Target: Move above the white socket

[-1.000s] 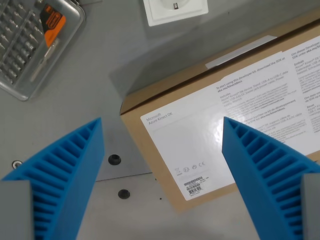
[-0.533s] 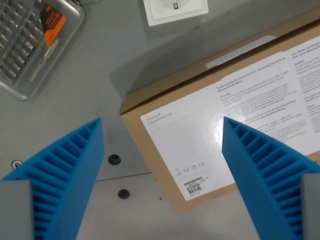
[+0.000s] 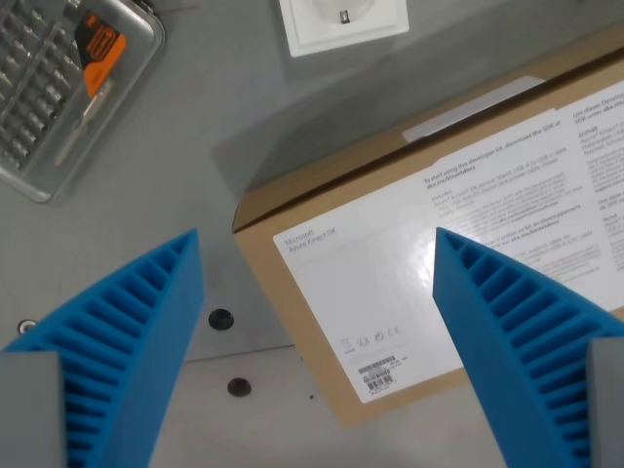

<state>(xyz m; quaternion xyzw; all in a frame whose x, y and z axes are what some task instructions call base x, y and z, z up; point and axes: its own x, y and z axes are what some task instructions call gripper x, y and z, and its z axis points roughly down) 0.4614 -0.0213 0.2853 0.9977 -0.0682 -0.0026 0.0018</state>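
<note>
Cardboard box (image 3: 458, 244) with white printed label (image 3: 439, 253) lies between blue fingers (image 3: 127, 351), reaching past right finger to frame edge; strip of clear tape (image 3: 475, 105) on its far side. Metal bit case (image 3: 58, 83) with orange-black piece (image 3: 100, 49) beyond left finger, well apart. Two dark holes (image 3: 221, 319) in grey tabletop (image 3: 214, 107) just beside left finger's inner edge.
</note>
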